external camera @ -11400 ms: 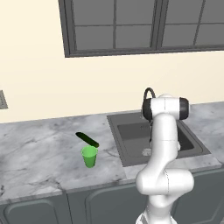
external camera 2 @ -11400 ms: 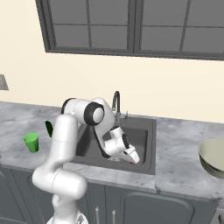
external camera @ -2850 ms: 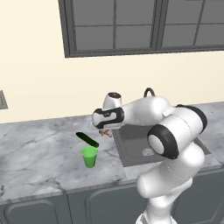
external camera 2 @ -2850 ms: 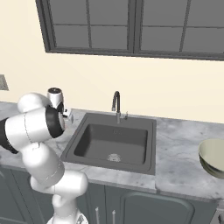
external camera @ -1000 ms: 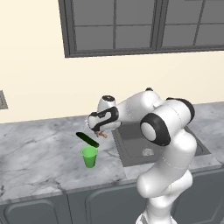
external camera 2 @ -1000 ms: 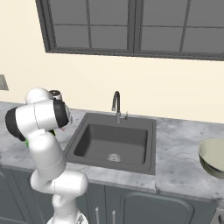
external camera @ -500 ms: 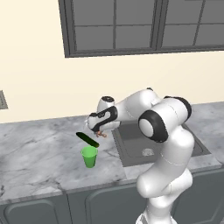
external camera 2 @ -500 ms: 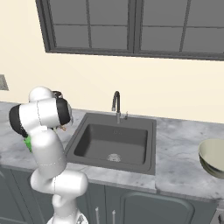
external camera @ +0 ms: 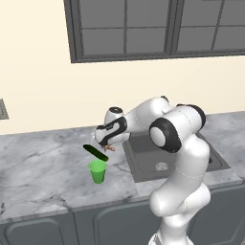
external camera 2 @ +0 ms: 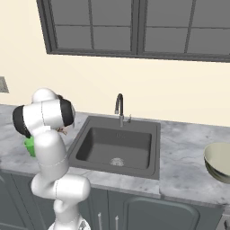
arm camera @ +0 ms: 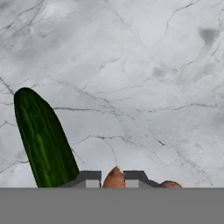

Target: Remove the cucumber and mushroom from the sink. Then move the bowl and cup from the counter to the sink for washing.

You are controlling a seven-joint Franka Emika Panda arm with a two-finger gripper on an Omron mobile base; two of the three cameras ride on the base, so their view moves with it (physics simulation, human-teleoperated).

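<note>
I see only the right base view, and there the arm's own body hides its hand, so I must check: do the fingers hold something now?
Observer: Yes. In the hand view the fingers are shut on the mushroom, which sits orange-brown between them.
Operator: Over what are they?
Observer: In the left base view they hang over the counter, left of the sink, not over the basin.
Operator: And where is the cucumber?
Observer: The cucumber lies flat on the counter right beside the fingers, just behind the cup.
</note>
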